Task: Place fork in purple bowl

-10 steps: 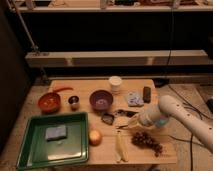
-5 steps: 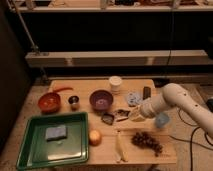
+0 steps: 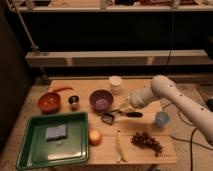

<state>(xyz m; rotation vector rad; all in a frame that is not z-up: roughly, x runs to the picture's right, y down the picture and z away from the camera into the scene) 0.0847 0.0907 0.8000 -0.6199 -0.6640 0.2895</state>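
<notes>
The purple bowl (image 3: pixel 101 100) stands at the middle of the wooden table (image 3: pixel 165 150), paler inside. My gripper (image 3: pixel 123 106) hangs just right of the bowl's rim, a little above the table, with the arm reaching in from the right. It is shut on the fork (image 3: pixel 115 110), a thin silvery line that sticks out down-left toward the bowl. The fork is outside the bowl.
A black-handled utensil (image 3: pixel 131 114) and a dark square-headed item (image 3: pixel 107 118) lie under the gripper. Around them are a blue cup (image 3: pixel 161 119), grapes (image 3: pixel 147 141), a banana (image 3: pixel 119 147), an orange (image 3: pixel 95 136), a green tray (image 3: pixel 30 150) with a sponge (image 3: pixel 56 132), an orange-red bowl (image 3: pixel 49 101), a metal cup (image 3: pixel 74 102) and a white cup (image 3: pixel 115 82).
My gripper has risen from the table near the black-handled utensil and moved left toward the purple bowl. The arm has swung up and back.
</notes>
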